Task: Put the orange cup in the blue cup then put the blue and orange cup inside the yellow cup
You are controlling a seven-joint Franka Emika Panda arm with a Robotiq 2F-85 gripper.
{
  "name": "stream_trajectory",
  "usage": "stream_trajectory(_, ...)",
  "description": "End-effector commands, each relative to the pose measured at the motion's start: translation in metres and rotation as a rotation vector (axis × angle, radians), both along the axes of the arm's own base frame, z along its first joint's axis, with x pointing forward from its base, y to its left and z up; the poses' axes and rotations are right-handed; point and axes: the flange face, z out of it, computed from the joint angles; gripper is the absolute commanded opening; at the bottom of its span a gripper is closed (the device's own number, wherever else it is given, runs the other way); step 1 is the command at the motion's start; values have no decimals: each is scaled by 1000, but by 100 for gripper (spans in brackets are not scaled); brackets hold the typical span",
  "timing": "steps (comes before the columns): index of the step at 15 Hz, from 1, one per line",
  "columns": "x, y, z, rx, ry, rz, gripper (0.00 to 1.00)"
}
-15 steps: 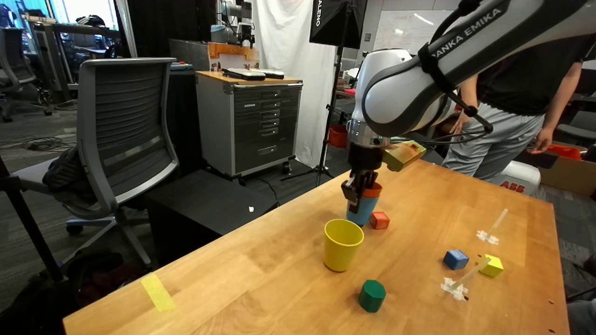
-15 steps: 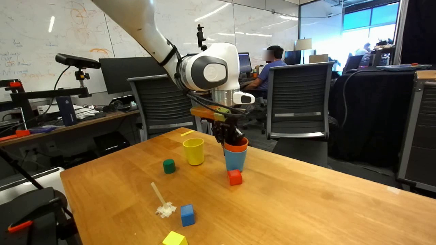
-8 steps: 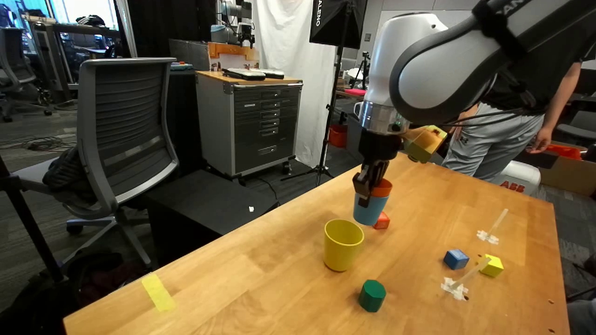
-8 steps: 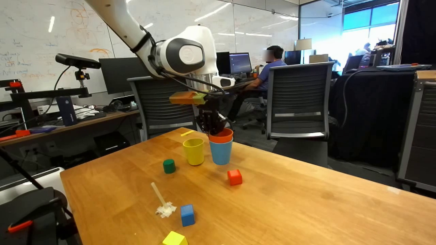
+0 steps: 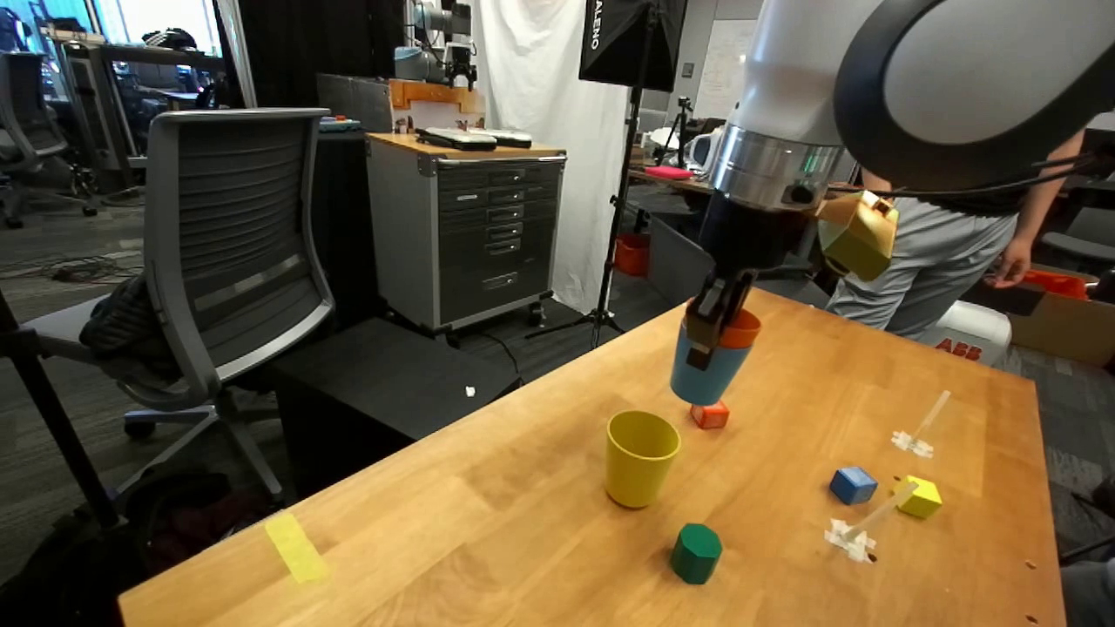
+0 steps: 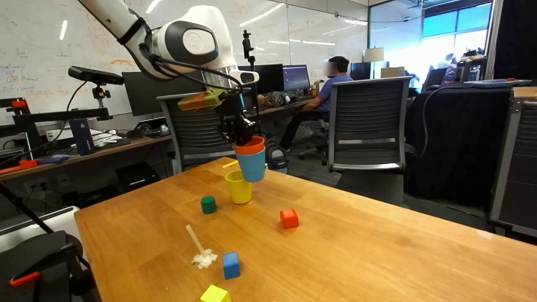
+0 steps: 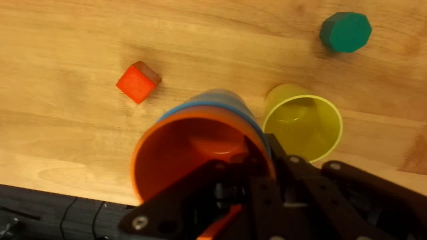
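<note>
The claw (image 7: 260, 142), nearly closed, pinches the walls of the orange cup (image 6: 254, 147) and surrounding blue cup (image 6: 253, 167); beyond, a black softbox (image 5: 620, 52) reads "ALENO", a white casing (image 5: 984, 326) "ABB".

- orange cup (image 6: 251, 148): plain orange, deepening to red-orange inside
- blue cup (image 6: 253, 167): plain light blue
- yellow cup (image 5: 638, 472): plain yellow, olive inside in the wrist view
- red block (image 6: 289, 219): solid bright red
- green block (image 5: 696, 554): dark green, nearer teal in the wrist view
- blue block (image 6: 231, 265): solid mid blue
- yellow block (image 5: 920, 498): bright lemon yellow
- gripper (image 5: 712, 344): near-black
- arm (image 6: 188, 42): white with dark grey panels and a silver band
- table (image 6: 356, 235): honey brown, streaked with wood grain
- tape strip (image 5: 296, 547): pale yellow
- curtain (image 5: 533, 131): plain white
- chair (image 5: 248, 235): grey, finely lined across the back
- whiteboard (image 6: 92, 42): white, scrawled over in orange and blue
- shirt (image 6: 342, 79): violet-blue
- trousers (image 5: 945, 252): light grey
</note>
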Motion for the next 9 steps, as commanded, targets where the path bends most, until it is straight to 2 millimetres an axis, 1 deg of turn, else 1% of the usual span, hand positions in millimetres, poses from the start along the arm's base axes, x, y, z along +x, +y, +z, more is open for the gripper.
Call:
stream_trajectory(1, -16, 25, 19, 19, -42, 45, 2)
stream_trajectory(5, -19, 60, 22, 32, -53, 103, 2)
stream_trajectory(9, -18, 96, 14, 25, -43, 155, 2)
